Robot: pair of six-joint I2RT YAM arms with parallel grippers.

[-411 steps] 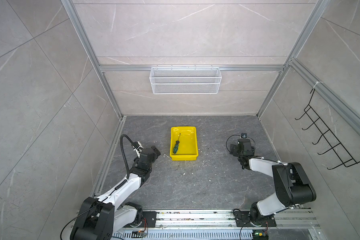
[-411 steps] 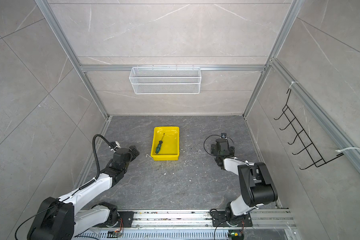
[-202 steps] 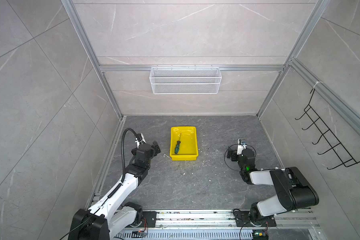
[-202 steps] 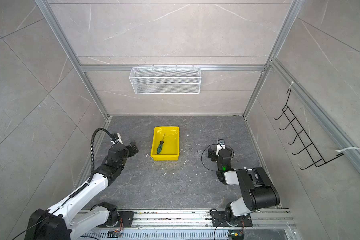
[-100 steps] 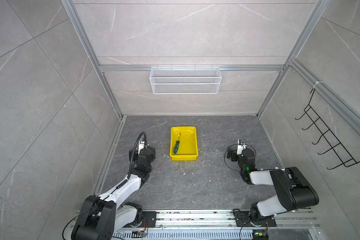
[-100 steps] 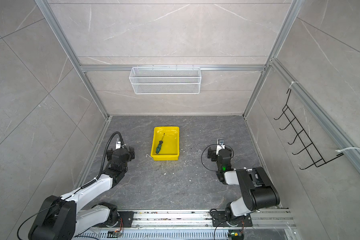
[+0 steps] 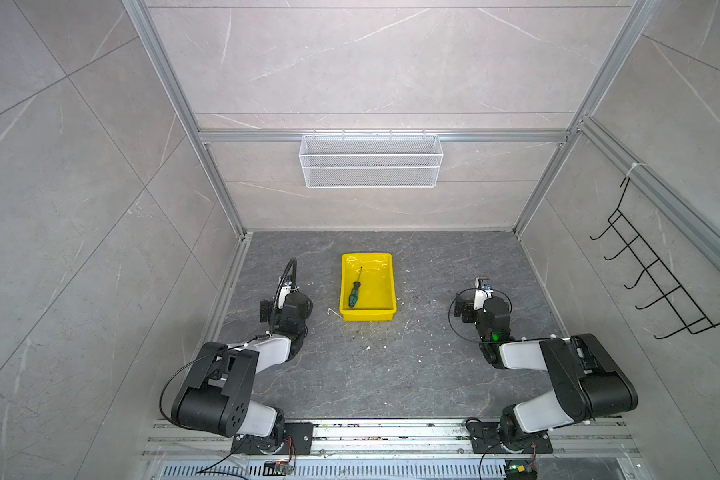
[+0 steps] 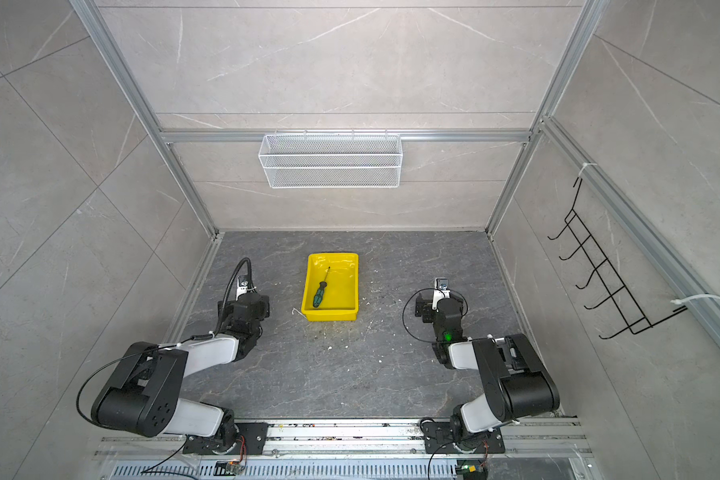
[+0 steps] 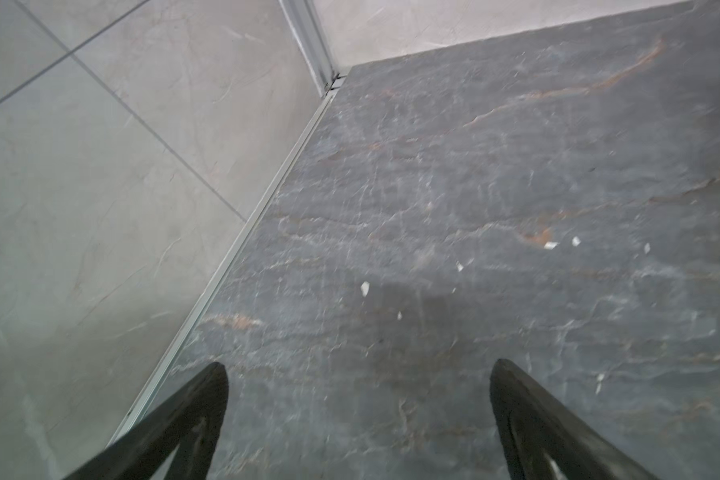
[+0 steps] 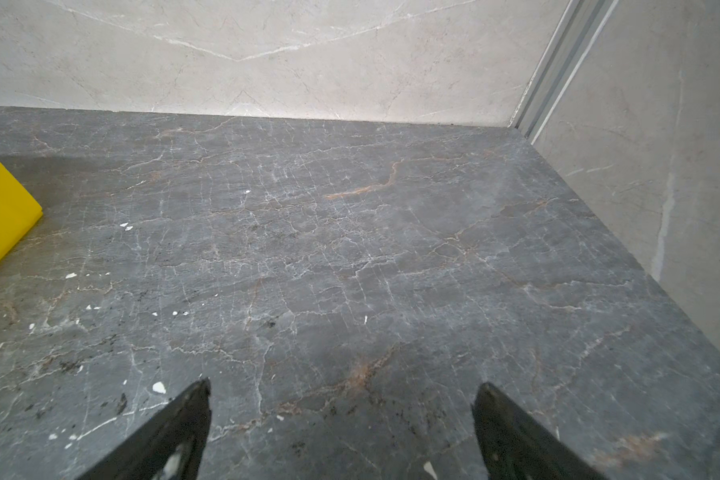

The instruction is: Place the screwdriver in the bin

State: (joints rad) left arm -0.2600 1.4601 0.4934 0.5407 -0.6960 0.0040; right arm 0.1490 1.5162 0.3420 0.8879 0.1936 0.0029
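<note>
screwdriver (image 7: 353,293) lies inside bin (image 7: 367,316), left half, tip pointing far. Looks light and rigid; thin shaft probably slippery, so any regrasp goes across the green handle. left gripper (image 9: 358,370) and right gripper (image 10: 341,388) both spread wide, empty, either side of bin.

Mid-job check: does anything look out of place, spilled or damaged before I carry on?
Only minor mess: small white flecks are scattered on the dark stone surface around the yellow bin, like debris. The screwdriver lies flat inside the bin, slanted but fully within its walls. Nothing looks damaged.
</note>
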